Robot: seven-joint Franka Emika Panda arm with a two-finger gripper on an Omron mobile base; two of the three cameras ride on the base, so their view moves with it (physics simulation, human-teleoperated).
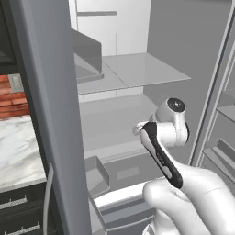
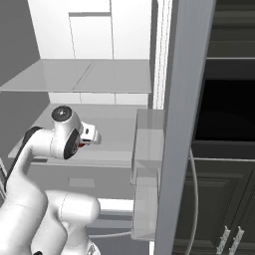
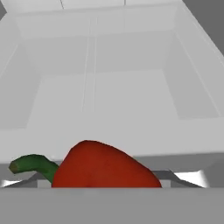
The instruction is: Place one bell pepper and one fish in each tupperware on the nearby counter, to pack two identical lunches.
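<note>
Red bell pepper [image 3: 103,166] nearest the lens in the hand view, low in the picture and cut off along the bottom; whether gripped or merely close under the hand not readable, fingers only partly visible, one on each side of it. State of the hand: cannot tell from these pictures. Step in hand, as judged: fetching one pepper out of the open fridge for the lunch boxes. To do it well: confirm a firm hold across the widest part of the body, not on the stem; lift straight up to pass the lip of the shelf [image 3: 131,131] behind it; draw the arm [image 1: 163,158] back out between the fridge door [image 1: 50,114] and the door bins [image 2: 147,169] without brushing either; only then swing toward the marble tabletop [image 1: 18,151] at far left of the left base view. Risk, as judged: smooth rounded skin, prone to roll or slip if pinched off-centre. Pepper's look: glossy deep red, rounded and lying on its side, curved dark green stem [image 3: 33,164] pointing to the left of the view, skin unmarked. Position: inside the fridge, at the front of a pale grey shelf, with an open white compartment beyond it.
</note>
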